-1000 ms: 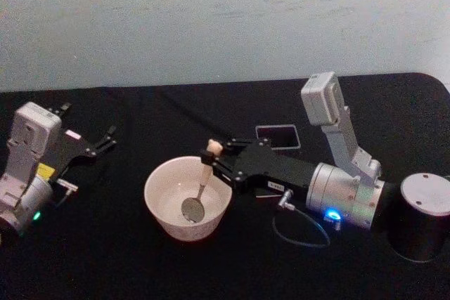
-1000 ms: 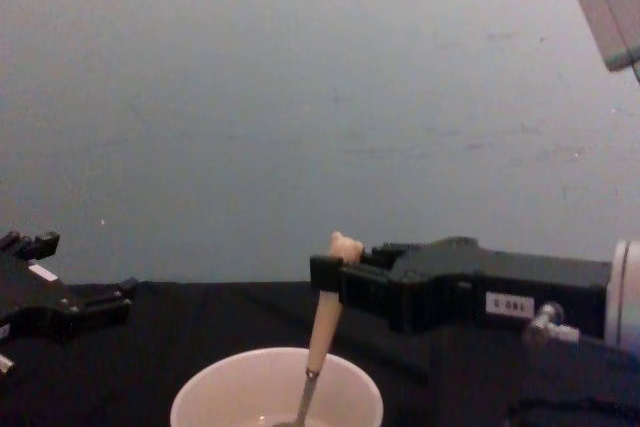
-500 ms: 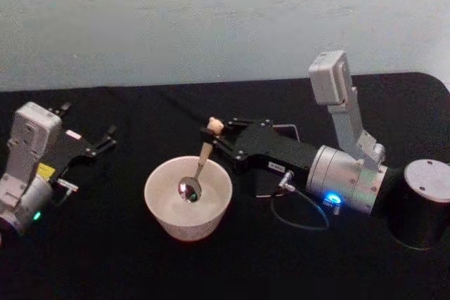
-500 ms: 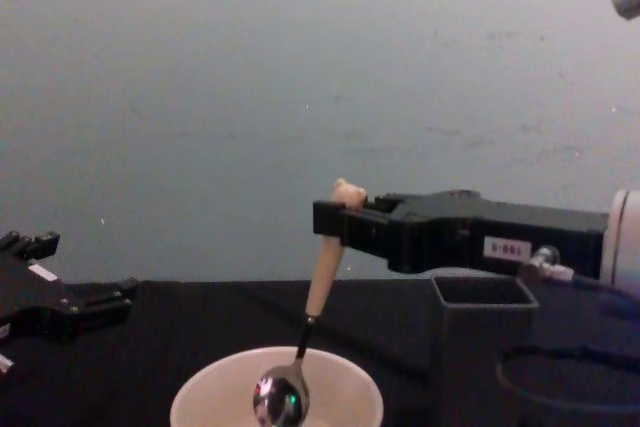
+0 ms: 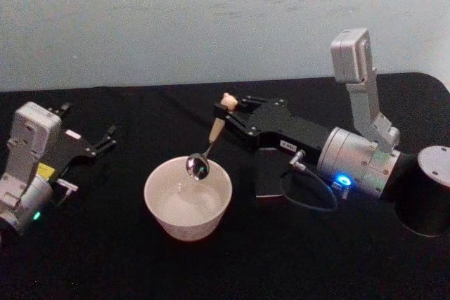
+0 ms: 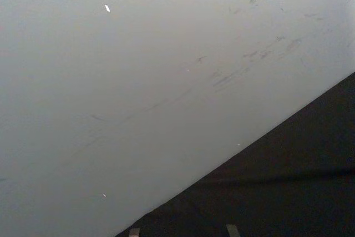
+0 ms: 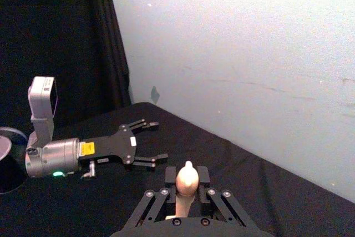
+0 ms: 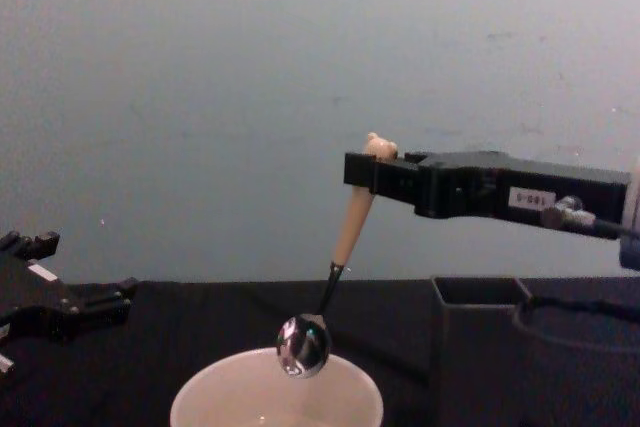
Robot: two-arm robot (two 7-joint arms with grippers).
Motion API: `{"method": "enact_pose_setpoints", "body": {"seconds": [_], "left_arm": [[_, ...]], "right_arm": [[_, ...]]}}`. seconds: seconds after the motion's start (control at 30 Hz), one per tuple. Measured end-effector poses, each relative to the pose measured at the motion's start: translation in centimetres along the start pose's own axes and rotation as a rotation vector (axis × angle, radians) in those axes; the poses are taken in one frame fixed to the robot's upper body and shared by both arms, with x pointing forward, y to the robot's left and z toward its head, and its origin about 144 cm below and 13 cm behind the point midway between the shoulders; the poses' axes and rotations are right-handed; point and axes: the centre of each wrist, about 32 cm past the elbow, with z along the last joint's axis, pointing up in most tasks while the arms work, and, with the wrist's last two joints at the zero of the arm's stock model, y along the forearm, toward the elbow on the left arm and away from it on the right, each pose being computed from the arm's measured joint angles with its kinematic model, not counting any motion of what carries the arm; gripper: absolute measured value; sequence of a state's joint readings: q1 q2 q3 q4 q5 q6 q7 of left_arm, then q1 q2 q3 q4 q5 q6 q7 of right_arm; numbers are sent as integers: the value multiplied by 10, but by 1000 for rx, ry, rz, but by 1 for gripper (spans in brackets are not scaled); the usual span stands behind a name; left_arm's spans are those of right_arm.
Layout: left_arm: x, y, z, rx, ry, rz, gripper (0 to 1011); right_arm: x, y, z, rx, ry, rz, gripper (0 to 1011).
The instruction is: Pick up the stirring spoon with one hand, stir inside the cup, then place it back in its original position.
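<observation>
My right gripper (image 5: pixel 223 109) is shut on the cream handle of the stirring spoon (image 5: pixel 216 128). The spoon hangs tilted, its shiny bowl (image 8: pixel 303 344) just above the far rim of the white cup (image 5: pixel 186 226), clear of the cup's inside. From the chest, the gripper (image 8: pixel 372 172) reaches in from the right, well above the cup (image 8: pixel 200 394). The right wrist view shows the spoon's knobby top (image 7: pixel 187 177) pinched between the fingers. My left gripper (image 5: pixel 98 144) rests open on the table at the far left, idle.
A dark grey square holder (image 8: pixel 482 290) stands right of the cup, below the right arm. The black cylinder (image 5: pixel 430 201) at the far right is part of my right arm. A black cloth covers the table (image 5: pixel 105 258), with a pale wall behind.
The right gripper has risen and drawn back to the right, lifting the spoon's bowl from the bottom of the cup to above its rim. The left arm has not moved.
</observation>
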State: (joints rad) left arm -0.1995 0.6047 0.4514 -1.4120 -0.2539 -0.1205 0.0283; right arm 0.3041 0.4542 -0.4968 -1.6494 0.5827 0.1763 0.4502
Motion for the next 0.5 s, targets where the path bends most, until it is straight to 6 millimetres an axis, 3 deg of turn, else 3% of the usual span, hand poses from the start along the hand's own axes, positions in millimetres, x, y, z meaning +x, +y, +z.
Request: {"method": "enact_pose_setpoints", "body": {"seconds": [0.5], "left_arm": [[0,0,0,0,0,0,1001]], "right_arm": [[9,-13,8,29,20,-39,214]]}}
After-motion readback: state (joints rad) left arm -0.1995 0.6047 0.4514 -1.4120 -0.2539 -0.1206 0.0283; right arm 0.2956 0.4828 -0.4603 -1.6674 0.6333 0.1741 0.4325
